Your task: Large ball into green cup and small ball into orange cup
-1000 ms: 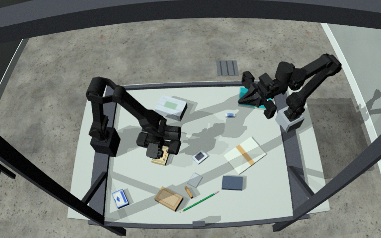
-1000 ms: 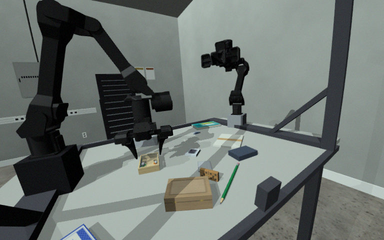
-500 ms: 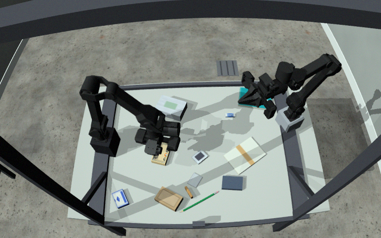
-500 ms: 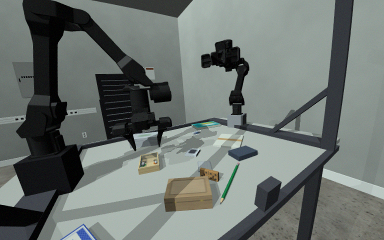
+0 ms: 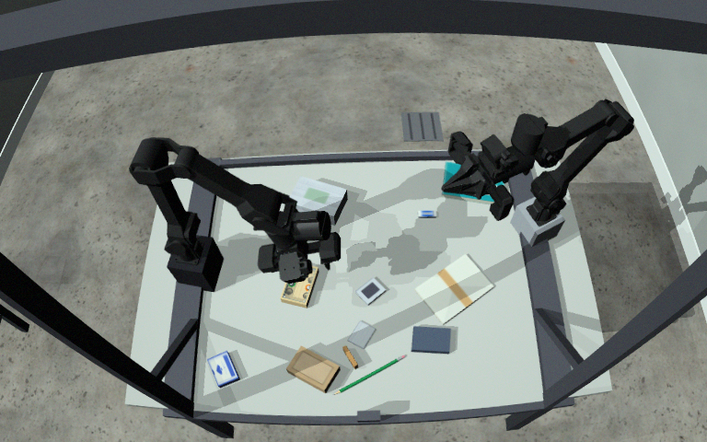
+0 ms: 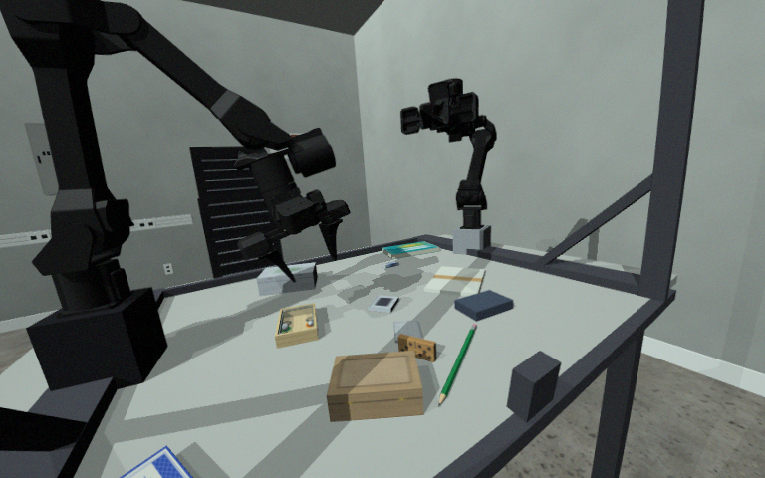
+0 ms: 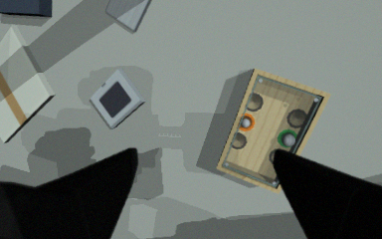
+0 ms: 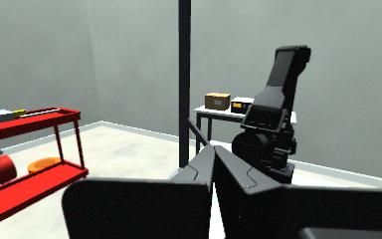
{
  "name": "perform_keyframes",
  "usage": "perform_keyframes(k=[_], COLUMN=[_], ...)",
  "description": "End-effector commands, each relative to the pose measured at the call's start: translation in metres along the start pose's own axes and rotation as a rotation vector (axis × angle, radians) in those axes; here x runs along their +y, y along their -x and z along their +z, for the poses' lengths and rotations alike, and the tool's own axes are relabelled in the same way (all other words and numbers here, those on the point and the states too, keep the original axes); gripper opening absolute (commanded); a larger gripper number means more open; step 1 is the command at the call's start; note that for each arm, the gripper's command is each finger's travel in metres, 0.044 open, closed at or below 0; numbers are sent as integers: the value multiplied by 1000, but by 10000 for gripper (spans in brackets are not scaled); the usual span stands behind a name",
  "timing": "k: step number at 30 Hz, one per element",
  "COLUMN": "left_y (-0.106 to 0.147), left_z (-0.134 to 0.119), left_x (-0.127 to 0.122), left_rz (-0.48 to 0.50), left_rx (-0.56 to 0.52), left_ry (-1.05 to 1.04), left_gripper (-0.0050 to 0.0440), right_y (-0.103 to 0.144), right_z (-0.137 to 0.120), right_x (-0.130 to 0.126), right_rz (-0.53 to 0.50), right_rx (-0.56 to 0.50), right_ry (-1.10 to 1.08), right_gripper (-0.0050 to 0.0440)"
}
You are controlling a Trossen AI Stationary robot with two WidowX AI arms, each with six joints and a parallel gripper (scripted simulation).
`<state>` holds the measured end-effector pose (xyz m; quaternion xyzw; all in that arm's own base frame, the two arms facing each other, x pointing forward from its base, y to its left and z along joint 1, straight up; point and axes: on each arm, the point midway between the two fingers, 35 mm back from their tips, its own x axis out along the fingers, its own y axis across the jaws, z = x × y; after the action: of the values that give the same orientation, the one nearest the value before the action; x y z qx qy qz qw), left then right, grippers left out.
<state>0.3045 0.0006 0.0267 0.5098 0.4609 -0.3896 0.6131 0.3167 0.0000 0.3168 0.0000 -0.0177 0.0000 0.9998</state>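
The covered wooden puzzle [image 7: 271, 127] lies flat on the table; it also shows in the top view [image 5: 299, 289] and the exterior view [image 6: 296, 325]. A white ball sits in its green cup [image 7: 287, 138] and a smaller white ball in its orange cup [image 7: 246, 122]. My left gripper [image 6: 307, 250] is open and empty, raised above the table behind the puzzle; in the left wrist view [image 7: 204, 174] its fingers frame the table beside the puzzle. My right gripper [image 8: 212, 151] [image 5: 452, 183] is shut on nothing, held high at the far corner of the table.
A closed wooden box [image 6: 375, 384], a domino [image 6: 415, 346], a green pencil [image 6: 457, 361], a dark pad [image 6: 483, 304], a small grey square tile [image 7: 116, 99], a white box with a green label [image 5: 318, 196] and a teal book [image 6: 409, 248] lie around the table.
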Motion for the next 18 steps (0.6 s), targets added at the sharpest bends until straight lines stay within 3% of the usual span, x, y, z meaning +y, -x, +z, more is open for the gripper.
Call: perform_keyframes(k=[1,6,10,18], left_y=[26,55,55,122], left_z=[4,9,9,17], left_x=[28,50,51,83], left_rz=[190,356,360,622], left_rx=[-33,-107,-112,-335], left_ry=[174,357,378,656], left_gripper=[388,388,388,388], right_y=[2,2,2,3], right_z=[13,14,7,19], right_x=[0,0,0,0], right_rz=[0,0,0,0], right_rx=[-31,-34,-19,-47], right_ry=[0,0,0,0], right_gripper=[-50,-50,-50,-50])
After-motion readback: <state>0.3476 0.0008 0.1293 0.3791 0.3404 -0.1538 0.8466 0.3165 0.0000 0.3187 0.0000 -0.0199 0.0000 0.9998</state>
